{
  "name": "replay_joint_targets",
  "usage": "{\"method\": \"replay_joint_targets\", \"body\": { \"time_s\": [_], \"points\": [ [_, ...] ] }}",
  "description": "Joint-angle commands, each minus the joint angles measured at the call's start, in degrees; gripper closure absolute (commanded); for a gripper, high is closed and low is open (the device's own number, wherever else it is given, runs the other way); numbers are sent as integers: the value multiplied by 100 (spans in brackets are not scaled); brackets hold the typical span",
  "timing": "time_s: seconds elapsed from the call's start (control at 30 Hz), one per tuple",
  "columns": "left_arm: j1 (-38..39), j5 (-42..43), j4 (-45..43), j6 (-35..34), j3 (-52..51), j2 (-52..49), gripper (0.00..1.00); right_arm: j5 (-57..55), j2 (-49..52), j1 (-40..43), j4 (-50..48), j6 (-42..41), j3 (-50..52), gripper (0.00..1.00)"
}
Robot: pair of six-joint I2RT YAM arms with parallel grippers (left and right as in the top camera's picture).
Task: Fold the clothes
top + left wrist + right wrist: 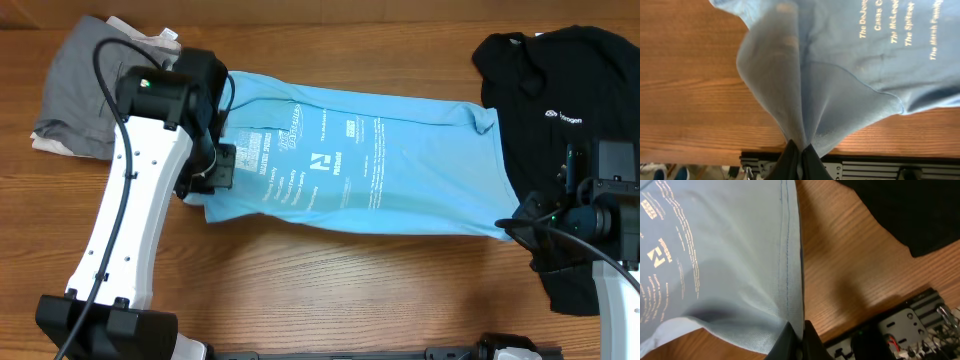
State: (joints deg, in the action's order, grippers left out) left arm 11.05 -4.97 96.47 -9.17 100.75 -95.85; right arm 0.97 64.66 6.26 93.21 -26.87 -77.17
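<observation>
The light blue T-shirt (pixel 370 160) lies stretched across the middle of the wooden table, small white print facing up. My left gripper (pixel 213 168) is shut on its left end; in the left wrist view the cloth (pixel 820 85) bunches into my closed fingers (pixel 801 149). My right gripper (pixel 522 212) is shut on the shirt's right front corner. In the right wrist view the hemmed edge (pixel 785 270) runs down into my closed fingers (pixel 801 330). The shirt hangs taut between both grippers.
A black T-shirt (pixel 570 110) with a small white logo lies at the right, partly under my right arm. A grey garment (pixel 85 85) over something white lies at the far left. The table's front edge and metal rail (pixel 865 167) are well away from my left gripper.
</observation>
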Motion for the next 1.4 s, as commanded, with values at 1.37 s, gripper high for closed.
{"method": "replay_joint_targets", "body": {
  "time_s": [1.37],
  "points": [
    [-175, -1174, -4492, -1095, -1252, -1255, 96, -267, 2824, -15, -4151, 444, 758, 96]
  ]
}}
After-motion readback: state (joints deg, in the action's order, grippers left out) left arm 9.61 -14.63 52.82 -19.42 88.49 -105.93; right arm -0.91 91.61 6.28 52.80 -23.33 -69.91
